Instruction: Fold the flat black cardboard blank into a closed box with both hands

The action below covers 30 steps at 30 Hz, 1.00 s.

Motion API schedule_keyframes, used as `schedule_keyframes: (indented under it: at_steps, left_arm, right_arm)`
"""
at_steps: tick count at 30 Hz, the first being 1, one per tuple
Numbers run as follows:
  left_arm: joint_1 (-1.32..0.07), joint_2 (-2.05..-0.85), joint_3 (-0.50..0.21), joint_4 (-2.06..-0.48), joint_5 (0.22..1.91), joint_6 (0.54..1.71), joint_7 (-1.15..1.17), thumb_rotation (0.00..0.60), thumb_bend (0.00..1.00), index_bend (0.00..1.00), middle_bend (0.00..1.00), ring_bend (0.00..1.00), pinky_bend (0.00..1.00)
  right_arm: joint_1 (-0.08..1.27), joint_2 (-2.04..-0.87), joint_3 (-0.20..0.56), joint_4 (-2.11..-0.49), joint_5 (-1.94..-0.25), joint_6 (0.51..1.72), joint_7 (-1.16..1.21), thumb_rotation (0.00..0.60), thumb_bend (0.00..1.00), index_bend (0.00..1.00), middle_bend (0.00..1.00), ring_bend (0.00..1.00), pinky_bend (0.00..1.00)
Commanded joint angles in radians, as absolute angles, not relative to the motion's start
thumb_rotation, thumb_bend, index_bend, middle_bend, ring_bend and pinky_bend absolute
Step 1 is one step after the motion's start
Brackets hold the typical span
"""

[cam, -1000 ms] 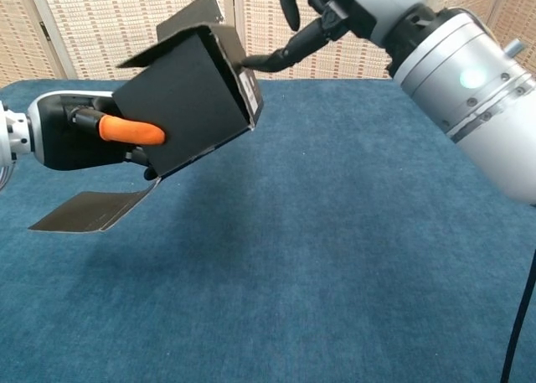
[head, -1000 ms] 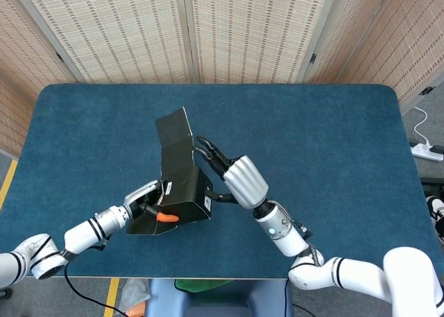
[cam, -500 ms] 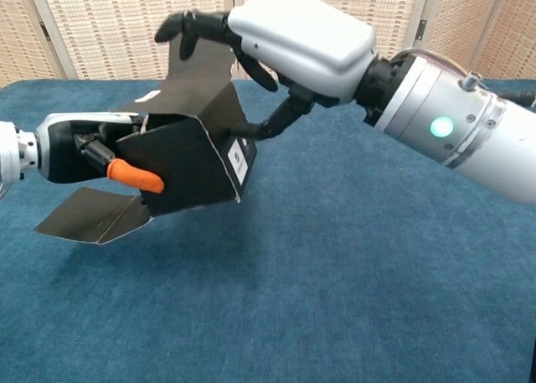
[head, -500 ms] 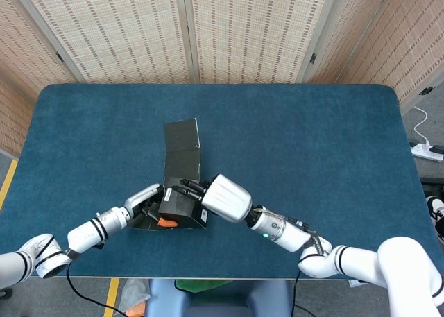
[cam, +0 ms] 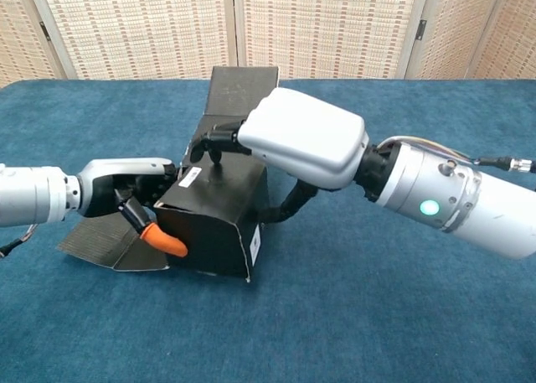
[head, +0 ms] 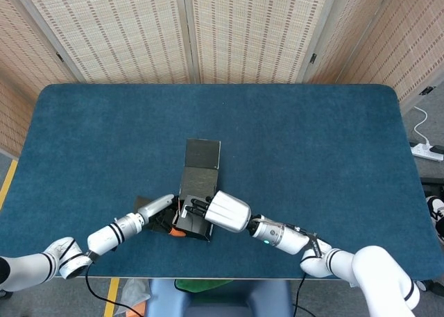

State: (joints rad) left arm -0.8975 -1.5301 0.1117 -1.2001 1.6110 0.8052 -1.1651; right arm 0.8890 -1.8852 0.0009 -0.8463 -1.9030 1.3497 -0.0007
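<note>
Near the table's [head: 83,123] front edge, the left hand [cam: 126,194] grips the black cardboard box [cam: 219,219]; the right hand [cam: 293,140] presses its top.

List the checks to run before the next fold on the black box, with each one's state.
1. Box resting on the table: not yet, still being lowered.
2. Left hand holding the box's side: ok, orange fingertip on the front face.
3. Right hand pressing on top: ok.
4. Far flap closed: not ok, it lies open.
5. Left-side flap closed: not ok, spread open.
6. Bottom seams locked: cannot tell.
</note>
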Motion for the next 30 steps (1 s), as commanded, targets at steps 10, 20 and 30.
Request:
schedule_keyframes:
  at_steps: [10, 20, 30]
  left_arm:
    - [-0.875, -1.593, 0.077, -1.169, 1.53, 0.748, -0.946, 0.6, 0.18, 0.26, 0.24, 0.52, 0.6]
    - [-0.87, -1.567, 0.068, -1.218, 1.518, 0.729, -0.885, 0.6, 0.18, 0.13, 0.2, 0.51, 0.6]
    - [-0.874, -1.548, 0.056, -1.258, 1.504, 0.698, -0.862, 0.6, 0.18, 0.04, 0.16, 0.51, 0.59]
  right_arm:
    - [0.88, -1.996, -0.069, -0.634, -1.937, 1.408, 0.054, 0.6, 0.0, 0.33, 0.38, 0.76, 1.0]
    - [0.876, -2.002, -0.085, -0.601, -1.93, 1.437, 0.067, 0.6, 0.01, 0.33, 0.38, 0.76, 1.0]
    - [0.866, -1.988, -0.111, -0.606, -1.934, 1.456, 0.066, 0.6, 0.01, 0.33, 0.38, 0.76, 1.0]
